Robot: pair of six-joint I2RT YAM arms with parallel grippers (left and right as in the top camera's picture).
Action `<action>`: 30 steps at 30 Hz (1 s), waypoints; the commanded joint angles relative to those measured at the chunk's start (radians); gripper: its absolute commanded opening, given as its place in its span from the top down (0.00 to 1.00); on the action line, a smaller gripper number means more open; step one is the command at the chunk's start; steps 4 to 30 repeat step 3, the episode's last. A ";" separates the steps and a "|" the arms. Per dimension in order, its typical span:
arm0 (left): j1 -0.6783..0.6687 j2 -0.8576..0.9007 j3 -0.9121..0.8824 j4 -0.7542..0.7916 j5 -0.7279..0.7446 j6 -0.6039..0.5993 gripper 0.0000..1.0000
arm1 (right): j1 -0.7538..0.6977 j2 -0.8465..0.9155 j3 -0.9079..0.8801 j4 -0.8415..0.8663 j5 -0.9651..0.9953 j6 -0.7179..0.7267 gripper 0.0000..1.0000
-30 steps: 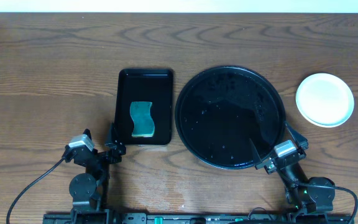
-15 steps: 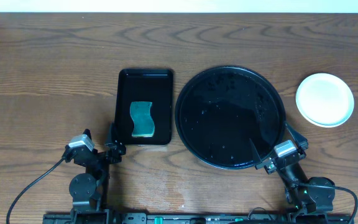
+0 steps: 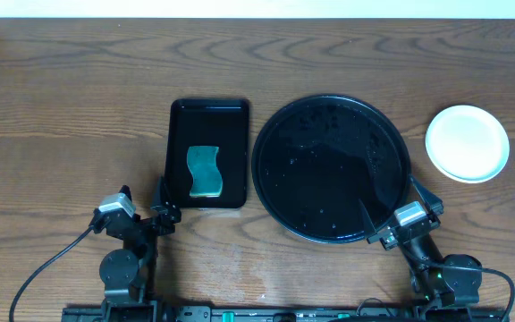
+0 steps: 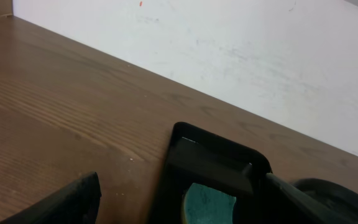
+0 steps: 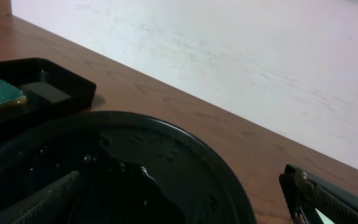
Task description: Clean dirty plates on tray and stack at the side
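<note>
The large round black tray (image 3: 331,169) sits at centre right, wet with water drops and holding no plate; it also shows in the right wrist view (image 5: 185,168). A stack of pale plates (image 3: 468,143) rests on the table right of the tray; only the top white plate shows. My left gripper (image 3: 141,204) is open and empty near the front edge, just left of the small rectangular tray. My right gripper (image 3: 390,210) is open and empty at the round tray's front right rim.
A small rectangular black tray (image 3: 208,154) left of the round tray holds a teal sponge (image 3: 205,170), also seen in the left wrist view (image 4: 209,204). A white wall (image 5: 229,56) runs along the table's far edge.
</note>
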 commanded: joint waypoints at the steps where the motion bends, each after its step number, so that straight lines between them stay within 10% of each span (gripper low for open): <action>1: 0.007 -0.006 -0.010 -0.049 -0.013 0.013 0.18 | 0.010 -0.006 -0.002 -0.004 0.002 0.010 0.01; 30: 0.007 -0.006 -0.010 -0.048 -0.013 0.013 0.18 | 0.010 -0.006 -0.002 -0.004 0.002 0.010 0.01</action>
